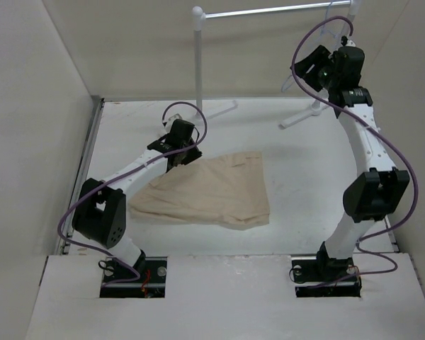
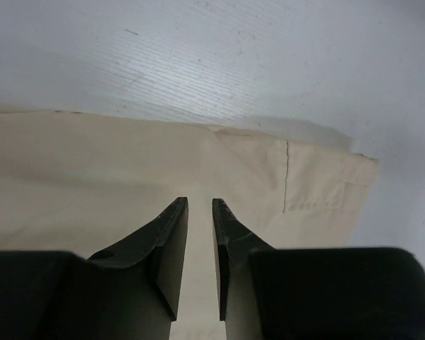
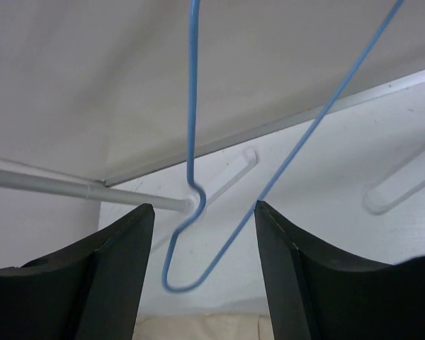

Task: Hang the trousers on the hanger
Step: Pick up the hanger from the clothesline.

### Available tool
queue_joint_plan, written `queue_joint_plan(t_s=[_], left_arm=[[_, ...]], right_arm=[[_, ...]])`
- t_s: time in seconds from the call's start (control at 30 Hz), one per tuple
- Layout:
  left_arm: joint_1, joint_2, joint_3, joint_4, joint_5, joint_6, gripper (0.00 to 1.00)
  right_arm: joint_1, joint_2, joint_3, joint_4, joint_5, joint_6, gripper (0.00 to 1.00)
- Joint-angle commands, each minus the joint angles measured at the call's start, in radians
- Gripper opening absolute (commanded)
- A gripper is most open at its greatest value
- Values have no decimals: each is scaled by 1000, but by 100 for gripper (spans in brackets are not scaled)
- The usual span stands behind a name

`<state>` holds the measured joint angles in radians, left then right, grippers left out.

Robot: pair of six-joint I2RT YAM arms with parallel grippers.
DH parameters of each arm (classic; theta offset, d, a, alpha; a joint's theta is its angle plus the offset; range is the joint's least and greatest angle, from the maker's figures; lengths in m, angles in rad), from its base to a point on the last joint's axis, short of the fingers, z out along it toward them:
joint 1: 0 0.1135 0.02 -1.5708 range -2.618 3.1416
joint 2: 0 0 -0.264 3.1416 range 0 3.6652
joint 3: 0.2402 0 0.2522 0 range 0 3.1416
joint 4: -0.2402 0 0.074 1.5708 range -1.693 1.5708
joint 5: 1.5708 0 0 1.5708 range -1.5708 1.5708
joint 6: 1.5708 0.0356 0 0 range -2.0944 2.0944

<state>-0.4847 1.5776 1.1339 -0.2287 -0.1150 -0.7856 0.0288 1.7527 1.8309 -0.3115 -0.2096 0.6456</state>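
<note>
The beige trousers [image 1: 209, 191] lie folded flat in the middle of the table. My left gripper [image 1: 183, 160] is above their far edge. In the left wrist view its jaws [image 2: 200, 201] stand nearly together, with the trousers' cloth [image 2: 92, 170] showing through the narrow gap. My right gripper [image 1: 309, 68] is raised high at the back right, by the rack. In the right wrist view it [image 3: 202, 207] is open, with the thin hanger wire [image 3: 192, 106] and its lower bend hanging between the jaws. One wire strand runs right by the right fingertip [image 3: 263, 210].
A white garment rack stands at the back, with a pole [image 1: 197, 60], a metal rail [image 1: 269, 11] and floor feet [image 1: 301, 115]. The pole also shows in the right wrist view [image 3: 71, 188]. White walls enclose the table on the left, back and right.
</note>
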Motion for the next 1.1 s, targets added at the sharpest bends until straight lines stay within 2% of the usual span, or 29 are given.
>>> queue_joint_plan(t_s=[0.0, 0.07, 0.1, 0.17, 0.2, 0.3, 0.53, 0.63, 0.9, 1.07], left_arm=[[-2, 10, 36, 8, 40, 23, 19], [-2, 22, 43, 8, 51, 25, 20], [-2, 27, 47, 6, 52, 25, 20], [1, 30, 61, 5, 52, 28, 21], [4, 32, 70, 2, 52, 32, 21], [10, 36, 110, -6, 52, 42, 24], [1, 59, 321, -15, 123, 49, 33], [-8, 81, 452, -15, 165, 52, 36], [-76, 191, 832, -43, 296, 92, 48], [-159, 278, 983, -52, 350, 120, 58]], right_arm=[[-14, 63, 146, 23, -14, -34, 63], [-23, 120, 211, 26, -28, -29, 57], [-25, 142, 235, 37, -40, -29, 50], [-25, 166, 272, 52, -72, -27, 30], [-25, 166, 278, 63, -82, -27, 23], [-23, 136, 286, 100, -120, -27, 13], [-25, 48, 311, 86, -181, -41, 10], [-23, 4, 263, 40, -191, -43, 10], [35, -260, -158, 75, -172, -55, 10], [122, -412, -422, 63, -166, -60, 10]])
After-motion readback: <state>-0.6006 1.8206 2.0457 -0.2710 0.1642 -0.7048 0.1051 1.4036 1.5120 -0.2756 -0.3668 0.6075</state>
